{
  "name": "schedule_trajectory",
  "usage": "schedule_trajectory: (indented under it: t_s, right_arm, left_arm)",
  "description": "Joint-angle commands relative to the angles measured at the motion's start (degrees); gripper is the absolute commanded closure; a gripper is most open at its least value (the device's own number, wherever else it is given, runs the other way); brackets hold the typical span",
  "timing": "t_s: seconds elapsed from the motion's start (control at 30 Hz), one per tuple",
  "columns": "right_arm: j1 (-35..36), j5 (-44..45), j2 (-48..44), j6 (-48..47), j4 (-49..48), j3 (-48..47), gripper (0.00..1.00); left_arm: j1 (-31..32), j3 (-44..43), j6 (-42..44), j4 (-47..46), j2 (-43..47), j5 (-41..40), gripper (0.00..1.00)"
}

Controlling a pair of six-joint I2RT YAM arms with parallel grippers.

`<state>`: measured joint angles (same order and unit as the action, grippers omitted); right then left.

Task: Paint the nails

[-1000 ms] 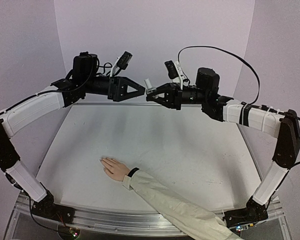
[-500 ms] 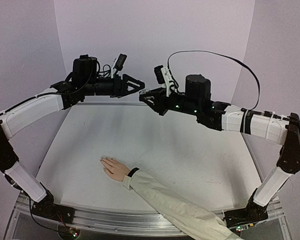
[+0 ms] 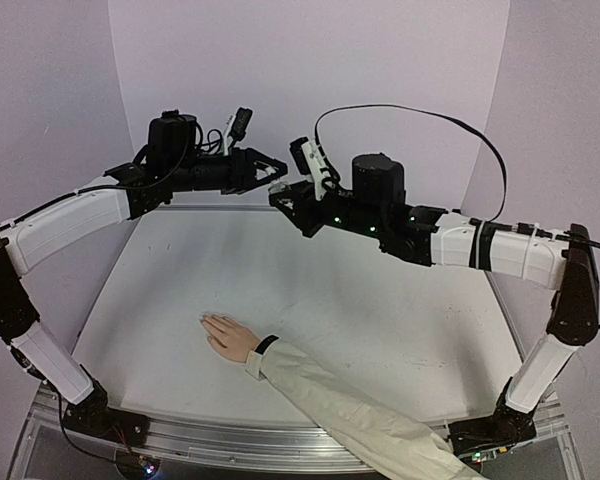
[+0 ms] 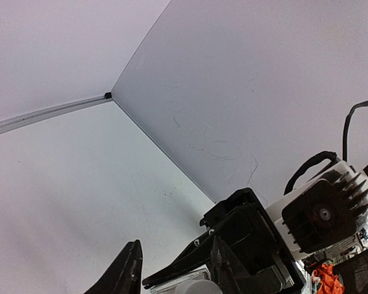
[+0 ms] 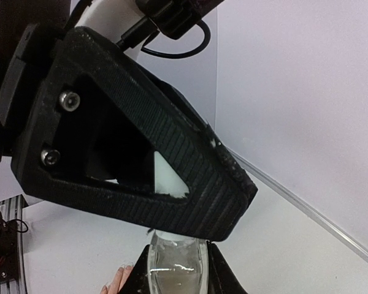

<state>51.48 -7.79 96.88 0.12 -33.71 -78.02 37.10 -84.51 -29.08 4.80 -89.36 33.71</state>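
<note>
Nails (image 3: 204, 319) are not being painted yet; bottle (image 5: 175, 266), clamped in right gripper (image 3: 278, 198), is best being presented squarely to left gripper (image 3: 278, 170) (closure unclear).

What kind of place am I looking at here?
Probably a robotics lab test booth: a left arm and right arm bolted to a white table, plain pale walls closing it in, and a person's hand lying flat on it.

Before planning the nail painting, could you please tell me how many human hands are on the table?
1. The hand lies flat on the table, front-left of centre, fingers pointing left, its cream sleeve running to the near edge. No other shows; none seems hidden.
</note>
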Motion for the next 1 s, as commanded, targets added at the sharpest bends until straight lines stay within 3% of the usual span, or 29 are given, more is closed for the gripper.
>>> schedule_trajectory:
  t_s: [0.0, 0.13, 0.37, 0.43, 0.53, 0.7, 0.8, 0.97]
  right_arm:
    - [0.37, 1.40, 0.12, -1.66, -2.69, -3.56, 1.00]
    - [0.37, 1.32, -0.09, -0.95, -2.87, -3.37, 1.00]
    - [-0.78, -2.97, -1.06, -0.81, -4.07, -3.22, 1.00]
    - [-2.74, -11.38, -1.52, -0.58, -4.20, -3.58, 1.00]
    - [-7.94, -30.72, -2.31, 5.00, -7.37, -3.53, 1.00]
    - [-12.89, -63.98, -1.58, 20.12, -23.90, -4.42, 1.00]
    - [-12.90, -70.41, -0.93, 23.95, -25.25, -6.88, 1.00]
    - [-14.02, -65.63, -2.95, 22.96, -25.09, -3.45, 1.00]
  left_arm:
    - [-0.01, -1.02, 0.22, -3.83, 0.51, 0.38, 0.64]
    - [0.36, -1.36, 0.65, -3.92, -0.33, 2.92, 0.78]
    - [2.21, -0.61, 5.26, -4.01, -0.83, 10.08, 0.89]
    - [2.27, -0.09, 7.15, -4.03, -0.56, 13.01, 0.91]
    - [2.34, -0.11, 9.35, -4.15, -0.86, 19.23, 0.94]
    - [2.36, -0.93, 11.79, -4.53, -1.12, 27.31, 0.96]
    - [2.45, -1.65, 12.86, -4.58, -1.49, 30.67, 0.96]
    - [2.28, -1.76, 13.92, -4.54, -1.15, 29.74, 0.95]
